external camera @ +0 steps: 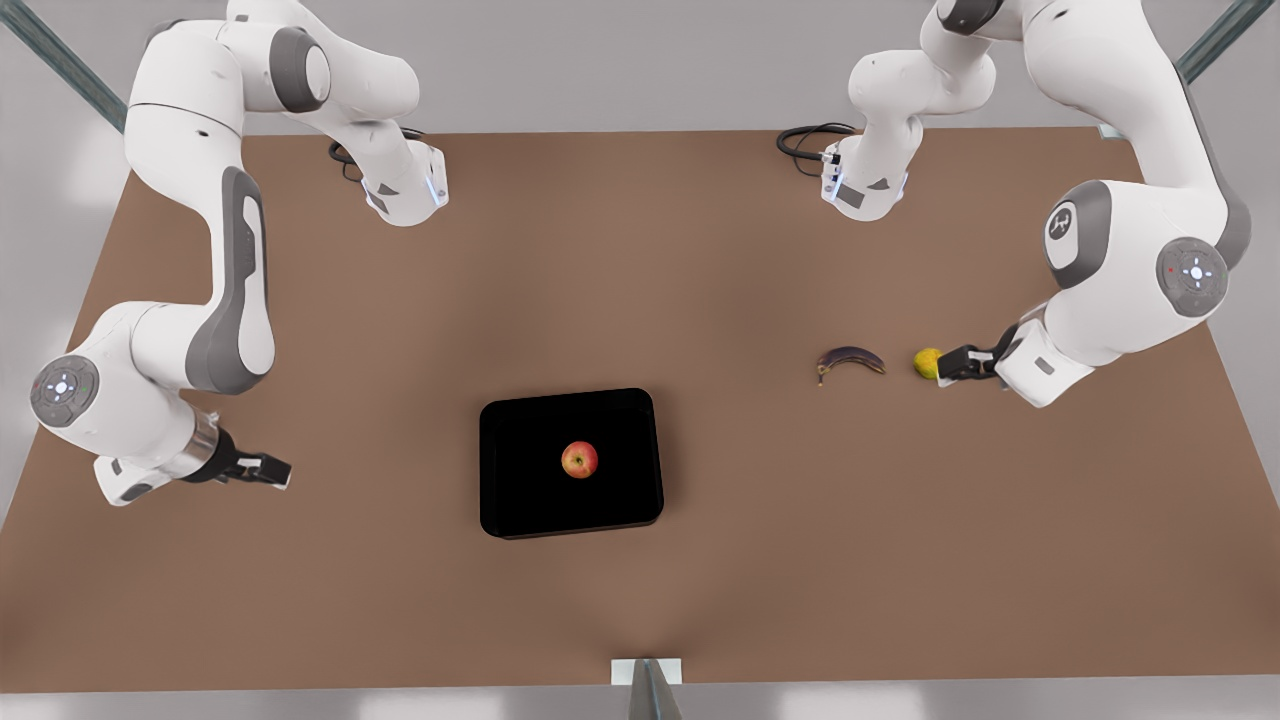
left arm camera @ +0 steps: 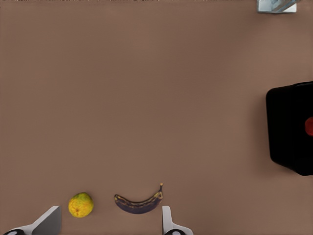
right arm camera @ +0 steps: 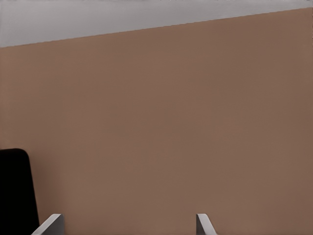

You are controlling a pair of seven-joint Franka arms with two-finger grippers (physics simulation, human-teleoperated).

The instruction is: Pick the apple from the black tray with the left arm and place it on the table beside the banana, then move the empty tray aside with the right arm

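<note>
1. The flat glossy black rectangular tray (external camera: 570,462) lies on the wide matte brown worktop (external camera: 640,250), and I take it as my landmark. The small round red apple with a yellowish patch (external camera: 579,460) sits near its middle, not yet lifted.
2. My left tool (external camera: 950,363) hovers well away from the tray, on the front view's right, just beside a small yellow-green round fruit (external camera: 927,363). Its fingers (left arm camera: 49,223) are spread wide and grasp nothing.
3. The small curved dark purple-brown banana (external camera: 851,361) lies between that fruit and the tray, leaving bare worktop beside it for the apple.
4. My right tool (external camera: 268,470) waits off the tray's other side, released and empty. I judge it is parked there so it can push the tray aside once emptied.
</note>
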